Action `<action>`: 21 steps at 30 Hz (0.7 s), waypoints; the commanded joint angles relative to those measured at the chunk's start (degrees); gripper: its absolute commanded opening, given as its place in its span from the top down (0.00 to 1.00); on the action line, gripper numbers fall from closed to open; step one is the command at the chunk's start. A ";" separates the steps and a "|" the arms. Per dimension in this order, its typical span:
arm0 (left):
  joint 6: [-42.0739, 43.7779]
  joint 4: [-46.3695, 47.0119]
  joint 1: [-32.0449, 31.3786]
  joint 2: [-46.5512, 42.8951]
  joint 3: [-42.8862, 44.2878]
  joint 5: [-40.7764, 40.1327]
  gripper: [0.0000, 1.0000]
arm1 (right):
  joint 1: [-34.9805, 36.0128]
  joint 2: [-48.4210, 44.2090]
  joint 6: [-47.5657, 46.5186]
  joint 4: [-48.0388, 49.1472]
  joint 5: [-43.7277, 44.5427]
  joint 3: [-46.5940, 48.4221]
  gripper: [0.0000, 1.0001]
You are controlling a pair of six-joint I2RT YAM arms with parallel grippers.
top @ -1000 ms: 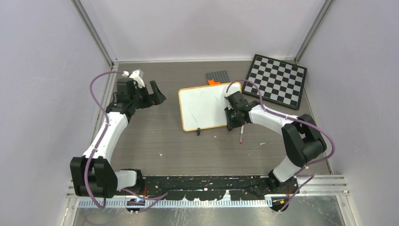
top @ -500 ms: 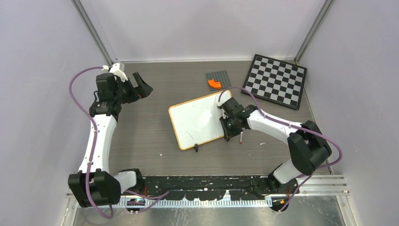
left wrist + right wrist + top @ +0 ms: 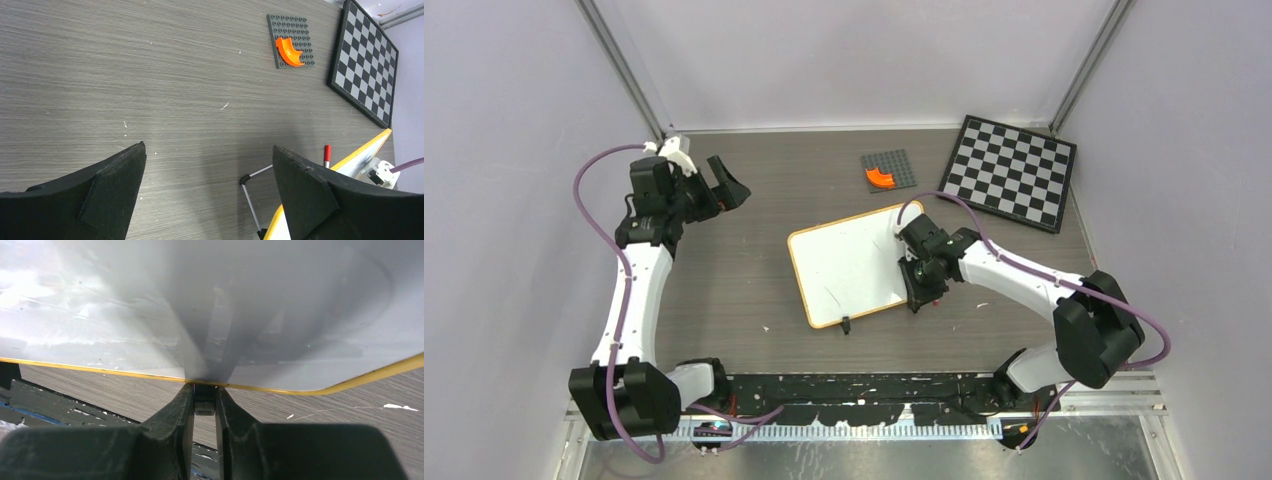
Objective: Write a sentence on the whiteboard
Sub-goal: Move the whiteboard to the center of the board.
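Note:
The whiteboard [image 3: 849,265], with a thin orange frame, lies tilted at the table's middle. Its face is blank, and no red lettering shows. My right gripper [image 3: 919,287] is at the board's right edge. In the right wrist view it [image 3: 204,400] is shut on a small black piece, just at the board's frame [image 3: 125,373]. My left gripper [image 3: 726,185] is open and empty, far to the board's back left. In the left wrist view [image 3: 207,170] the board's frame [image 3: 372,145], its wire foot [image 3: 248,192] and the marker's red cap [image 3: 327,152] show.
A black-and-white chequered board [image 3: 1009,172] lies at the back right. A small grey studded plate [image 3: 892,162] with an orange curved piece [image 3: 880,179] sits behind the whiteboard. Walls close in the left, back and right. A black rail [image 3: 864,385] runs along the near edge.
The whiteboard has slid nearer and turned, away from the grey plate. My right gripper moved nearer along its right edge. My left gripper drew back towards the left rear corner.

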 commanded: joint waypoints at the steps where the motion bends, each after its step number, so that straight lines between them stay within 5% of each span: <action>1: -1.08 2.14 0.22 0.13 -0.45 1.48 0.00 | 0.28 -1.86 2.00 -2.04 -2.14 -0.55 0.81; 3: -1.54 2.50 0.29 0.28 -0.60 1.73 0.00 | 0.36 -1.19 1.80 -2.06 -2.23 -0.23 0.68; 14: -2.99 3.45 0.26 0.64 -1.34 3.19 0.00 | 0.35 -3.73 -1.49 -5.67 -2.94 3.46 0.37; 18: -3.77 3.76 0.26 0.99 -1.14 3.72 0.00 | 0.34 -5.29 -1.28 -6.76 -7.14 4.35 0.37; 21: -4.06 3.99 0.22 0.88 -1.17 5.05 0.00 | 0.31 -6.38 -2.55 -7.89 -12.51 5.95 0.48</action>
